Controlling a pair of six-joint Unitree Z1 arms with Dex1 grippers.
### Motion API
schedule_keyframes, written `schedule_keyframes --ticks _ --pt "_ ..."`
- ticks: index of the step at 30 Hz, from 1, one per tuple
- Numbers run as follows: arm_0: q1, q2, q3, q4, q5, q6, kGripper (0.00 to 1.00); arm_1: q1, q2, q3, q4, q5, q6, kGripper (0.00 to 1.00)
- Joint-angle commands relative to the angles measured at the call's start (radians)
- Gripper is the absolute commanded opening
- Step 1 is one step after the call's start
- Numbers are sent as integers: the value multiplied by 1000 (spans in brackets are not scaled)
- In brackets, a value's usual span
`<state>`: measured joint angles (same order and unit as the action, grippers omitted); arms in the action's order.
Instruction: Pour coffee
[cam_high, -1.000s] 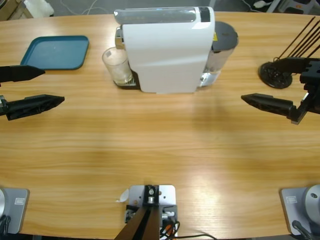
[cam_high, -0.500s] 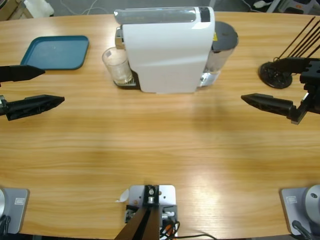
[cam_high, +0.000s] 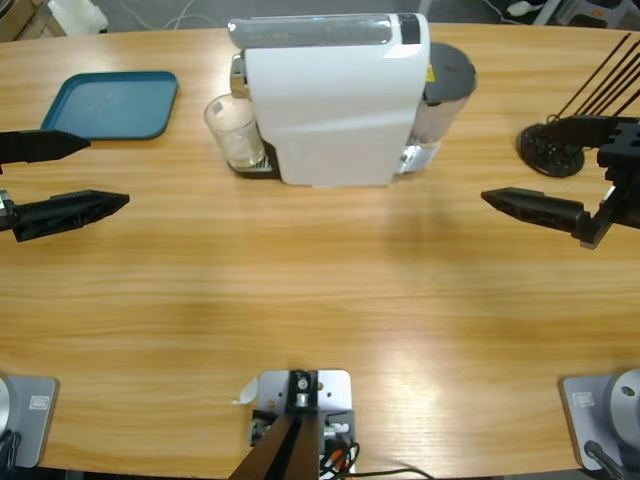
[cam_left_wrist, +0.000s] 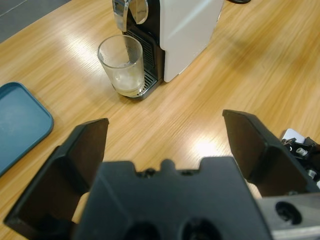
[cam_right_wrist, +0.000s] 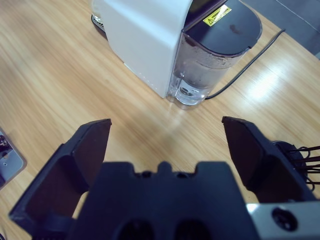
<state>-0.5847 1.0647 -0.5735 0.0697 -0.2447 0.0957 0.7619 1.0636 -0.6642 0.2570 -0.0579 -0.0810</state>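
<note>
A white coffee machine (cam_high: 330, 100) stands at the back middle of the table, with a clear water tank (cam_right_wrist: 210, 60) at its right end. An upright clear glass (cam_high: 233, 130) sits on the machine's drip tray under the spout, with something pale at its bottom (cam_left_wrist: 122, 65). My left gripper (cam_high: 105, 172) hovers at the left edge, open and holding nothing, pointing toward the glass from well short of it. Over at the right edge my right gripper (cam_high: 515, 165) is also open and empty, facing the machine's tank end (cam_right_wrist: 145, 35).
A blue tray (cam_high: 110, 103) lies at the back left, and shows beside my left jaw (cam_left_wrist: 20, 125). A black round stand with thin rods (cam_high: 550, 150) sits by my right gripper. A dark cable (cam_right_wrist: 250, 60) runs behind the tank.
</note>
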Motion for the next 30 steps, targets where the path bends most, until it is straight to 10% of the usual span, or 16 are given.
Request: schedule_keyframes --ticks 1,11,30 --pt "11 24 30 -11 14 15 1000 13 30 19 7 -19 14 1000" --pt "11 49 -9 -3 34 30 1000 13 28 25 6 -17 14 1000" --pt "72 592 -329 -10 -3 239 1000 19 117 21 7 8 23 1000"
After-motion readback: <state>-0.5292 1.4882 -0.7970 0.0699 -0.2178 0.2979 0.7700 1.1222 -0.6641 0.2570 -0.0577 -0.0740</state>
